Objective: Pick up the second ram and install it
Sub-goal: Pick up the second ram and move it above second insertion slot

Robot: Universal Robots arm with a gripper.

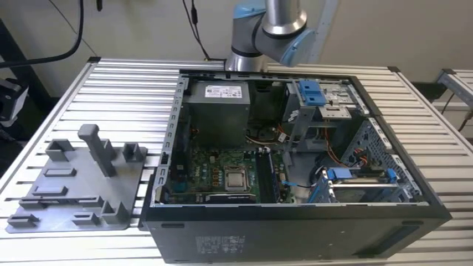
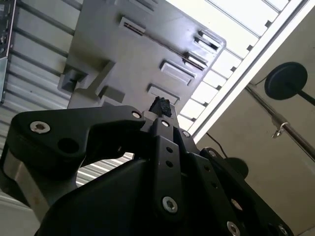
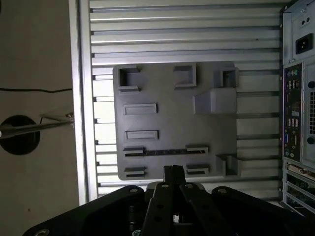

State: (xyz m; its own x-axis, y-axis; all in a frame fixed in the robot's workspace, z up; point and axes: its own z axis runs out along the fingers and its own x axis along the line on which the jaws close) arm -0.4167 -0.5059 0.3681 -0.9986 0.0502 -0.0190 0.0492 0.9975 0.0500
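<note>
The second ram is a slim dark strip standing on edge between small grey blocks on the grey holder tray. In the exterior view the ram lies along the near part of the tray, on the exterior view's left of the open computer case. My gripper hangs high above the tray's near edge, well clear of the ram. It is shut with nothing between its black fingertips. The arm rises behind the case.
A tall grey post stands on the tray. Inside the case are the motherboard with its processor socket, a power supply and blue-tabbed drive bays. The slatted metal table ends beyond the tray.
</note>
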